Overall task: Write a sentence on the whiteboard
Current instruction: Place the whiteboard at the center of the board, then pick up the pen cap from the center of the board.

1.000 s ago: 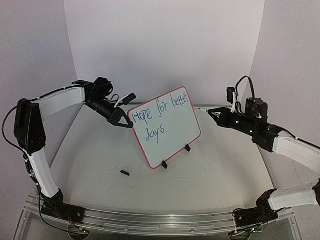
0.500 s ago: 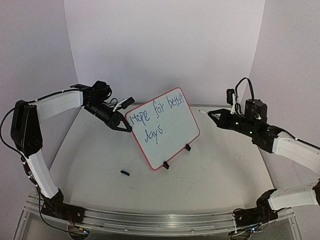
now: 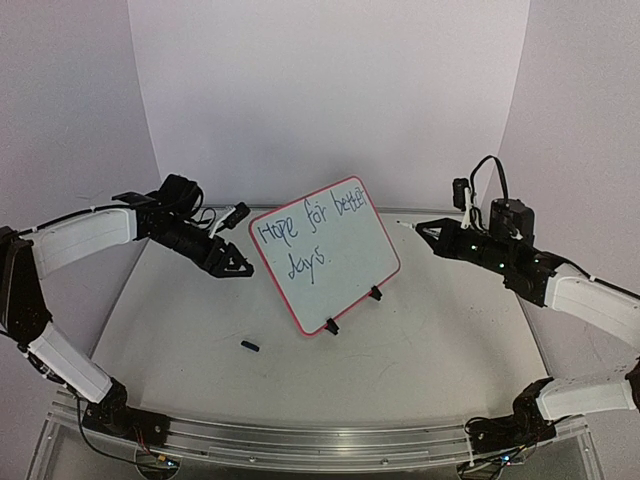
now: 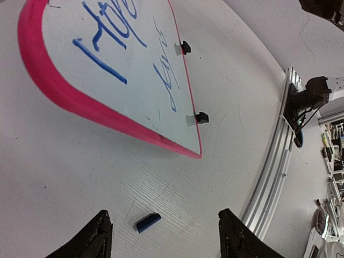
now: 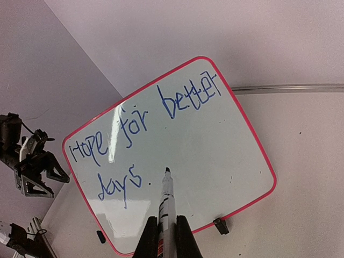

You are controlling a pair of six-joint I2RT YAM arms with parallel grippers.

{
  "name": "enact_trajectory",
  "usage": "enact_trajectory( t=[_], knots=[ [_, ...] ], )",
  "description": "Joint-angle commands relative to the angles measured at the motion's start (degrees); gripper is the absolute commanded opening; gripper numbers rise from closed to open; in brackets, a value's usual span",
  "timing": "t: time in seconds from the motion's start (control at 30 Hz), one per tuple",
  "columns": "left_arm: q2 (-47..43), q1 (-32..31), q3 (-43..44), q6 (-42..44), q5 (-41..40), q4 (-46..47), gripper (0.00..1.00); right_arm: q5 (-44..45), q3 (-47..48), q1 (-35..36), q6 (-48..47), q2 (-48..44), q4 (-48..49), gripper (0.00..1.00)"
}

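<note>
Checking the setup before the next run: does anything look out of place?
A small blue cap lies loose on the table before the whiteboard, likely from the uncapped marker in the right hand.

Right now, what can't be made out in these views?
Left wrist: the top edge cuts off the whiteboard and most of the sentence.
Right wrist: the right gripper hides the marker's lower barrel.
Top external: the small dark piece is too small to identify.
</note>
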Motion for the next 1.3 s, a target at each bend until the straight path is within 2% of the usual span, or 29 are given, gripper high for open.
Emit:
enact_trajectory(
  t=[0.0, 0.17, 0.47, 0.7, 1.0, 1.27],
  knots=[
    [-8.23, -0.08, -8.80, -5.89, -5.53, 14.44, 0.67, -0.02, -1.14, -0.20, -0.90, -1.92, 0.87, 0.00],
    [-12.77, -0.38, -21.96, -11.68, -6.73, 30.51, 0.67, 0.14, -2.00, -0.17, -0.95, -2.97, 0.96, 0.00],
    [-4.60, -3.91, -30.71, -15.59, -6.55, 42.87, 0.63, -0.67, -2.81, -0.22, 0.13, -3.41, 1.30, 0.00],
    [2.50, -5.39, -32.06, -17.55, -5.53, 46.50, 0.61, -0.80, -4.14, -0.16, 1.12, -4.12, 1.57, 0.00],
    [5.69, -7.70, -35.62, -21.53, -6.98, 47.56, 0.59, -1.07, -4.87, -0.21, 1.28, -4.42, 1.76, 0.00],
    [2.64, -11.19, -39.87, -26.44, -10.00, 47.24, 0.58, -1.31, -5.97, -0.20, 1.42, -5.09, 2.08, 0.00]
  ],
)
